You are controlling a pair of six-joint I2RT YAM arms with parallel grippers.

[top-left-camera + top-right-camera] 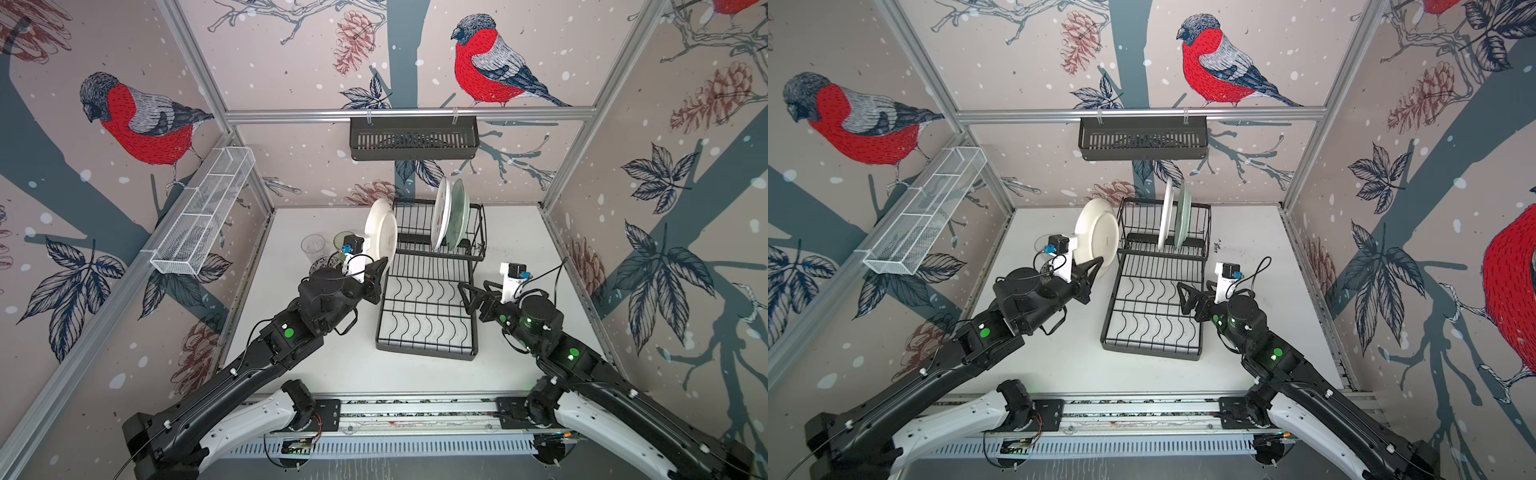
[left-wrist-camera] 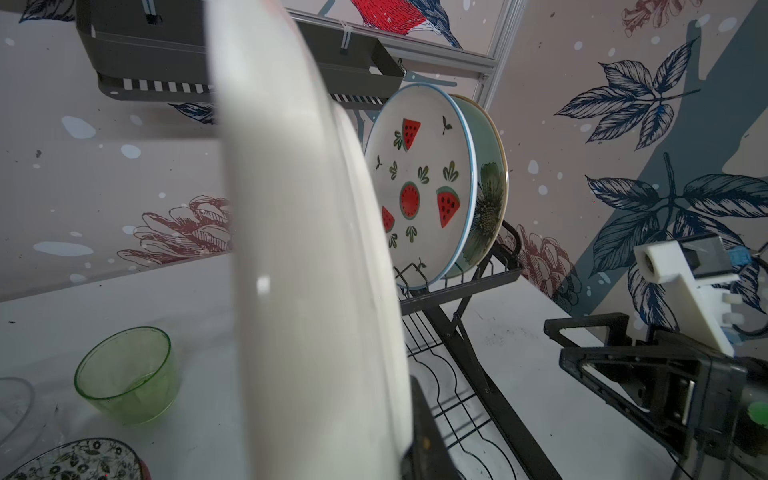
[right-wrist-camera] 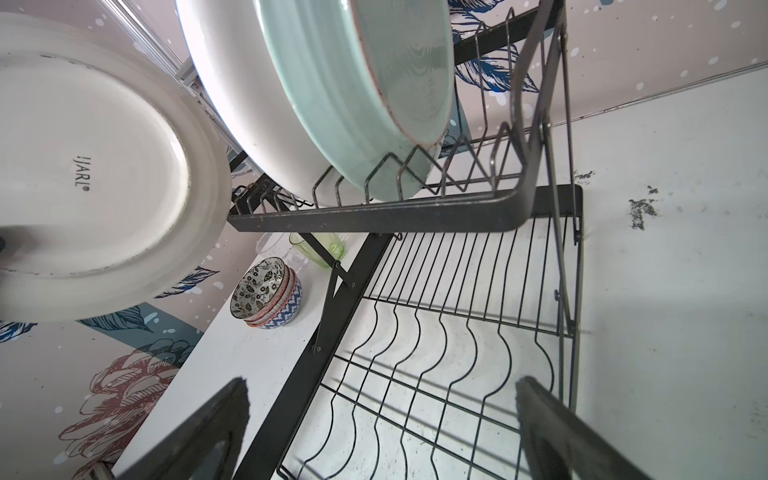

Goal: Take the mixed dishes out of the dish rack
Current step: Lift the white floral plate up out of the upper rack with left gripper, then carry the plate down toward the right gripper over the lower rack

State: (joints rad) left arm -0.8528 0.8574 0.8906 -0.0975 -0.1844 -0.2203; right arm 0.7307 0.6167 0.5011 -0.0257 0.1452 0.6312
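Found the flat tray of the dish rack point(image 1: 428, 291) bare, with stacked bowls point(image 3: 268, 297), green tumbler point(image 2: 126, 374) and clear tumbler point(image 1: 313, 247) out on the desk point(image 1: 519, 232) beside it. Pinched the plain white plate point(image 1: 380, 239) by its rim in the left hand point(image 1: 381, 268), lifted just beside the rack's raised section. Held the right hand point(image 1: 464, 298) spread and empty at the tray's edge. Left slotted in the rack: watermelon plate point(image 2: 419, 187), green plate point(image 2: 490, 191). Read "IJARL" under the white plate.
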